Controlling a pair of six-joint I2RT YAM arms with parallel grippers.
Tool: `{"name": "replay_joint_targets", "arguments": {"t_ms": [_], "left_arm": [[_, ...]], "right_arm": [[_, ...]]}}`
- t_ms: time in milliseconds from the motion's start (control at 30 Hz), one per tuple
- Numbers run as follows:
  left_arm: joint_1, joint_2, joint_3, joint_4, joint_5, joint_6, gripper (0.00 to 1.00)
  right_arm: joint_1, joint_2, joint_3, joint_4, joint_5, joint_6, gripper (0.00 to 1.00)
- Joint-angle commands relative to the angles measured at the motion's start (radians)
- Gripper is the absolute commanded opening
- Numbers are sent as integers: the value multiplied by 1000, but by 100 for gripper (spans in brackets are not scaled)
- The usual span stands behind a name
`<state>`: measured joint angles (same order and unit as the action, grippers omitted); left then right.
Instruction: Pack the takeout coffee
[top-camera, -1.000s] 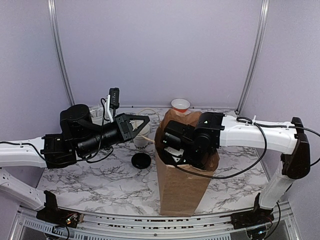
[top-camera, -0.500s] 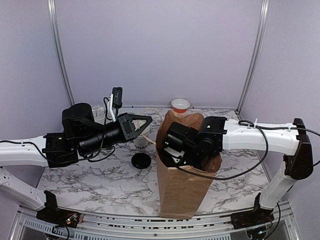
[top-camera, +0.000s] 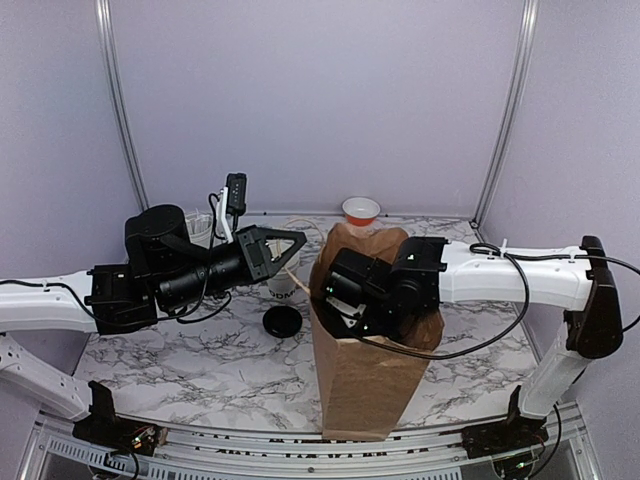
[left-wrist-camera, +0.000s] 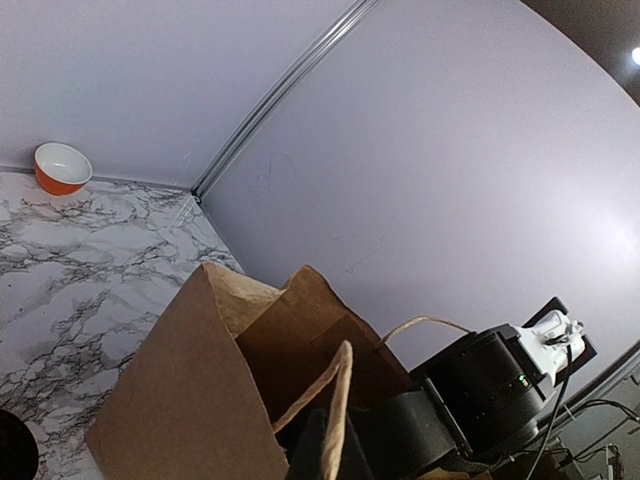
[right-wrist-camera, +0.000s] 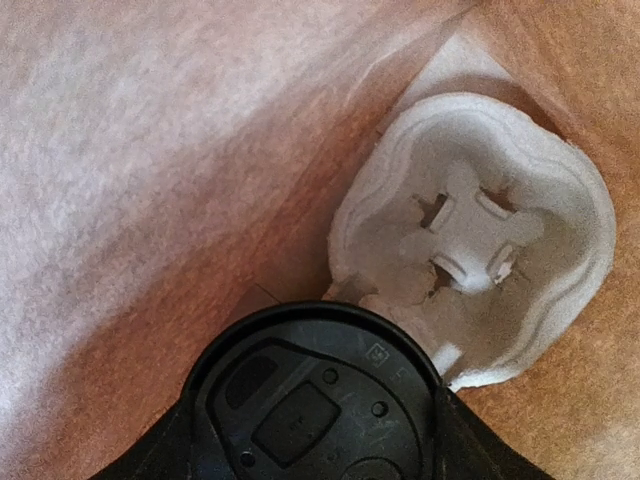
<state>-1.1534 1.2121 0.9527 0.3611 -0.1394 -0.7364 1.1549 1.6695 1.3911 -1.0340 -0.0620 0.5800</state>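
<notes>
My right gripper (top-camera: 345, 303), down in the bag (top-camera: 365, 390), is spread wide around the upright lidded cup (right-wrist-camera: 312, 400). The carrier (right-wrist-camera: 480, 230) lies below, just ahead of it. My left gripper (left-wrist-camera: 328, 452) is closed tight on the handle (left-wrist-camera: 340, 385).

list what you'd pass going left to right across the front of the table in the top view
lid → bag → right arm's elbow
</notes>
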Motion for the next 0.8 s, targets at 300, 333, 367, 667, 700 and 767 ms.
{"name": "replay_joint_targets", "arguments": {"t_ms": [300, 333, 367, 667, 700, 767], "left_arm": [[-6, 6, 42, -19, -27, 22, 0], [-5, 6, 43, -19, -27, 23, 0], [-5, 5, 44, -21, -28, 23, 0], [-5, 9, 64, -29, -24, 37, 0], [-6, 11, 69, -29, -22, 38, 0], [-5, 17, 77, -31, -15, 41, 0]], "right_arm": [[20, 12, 67, -139, 24, 4, 49], [20, 11, 70, -140, 25, 5, 50], [19, 8, 72, -141, 25, 6, 52], [20, -3, 119, -175, 40, 6, 65], [20, -4, 126, -178, 42, 5, 67], [20, -4, 133, -183, 46, 4, 70]]}}
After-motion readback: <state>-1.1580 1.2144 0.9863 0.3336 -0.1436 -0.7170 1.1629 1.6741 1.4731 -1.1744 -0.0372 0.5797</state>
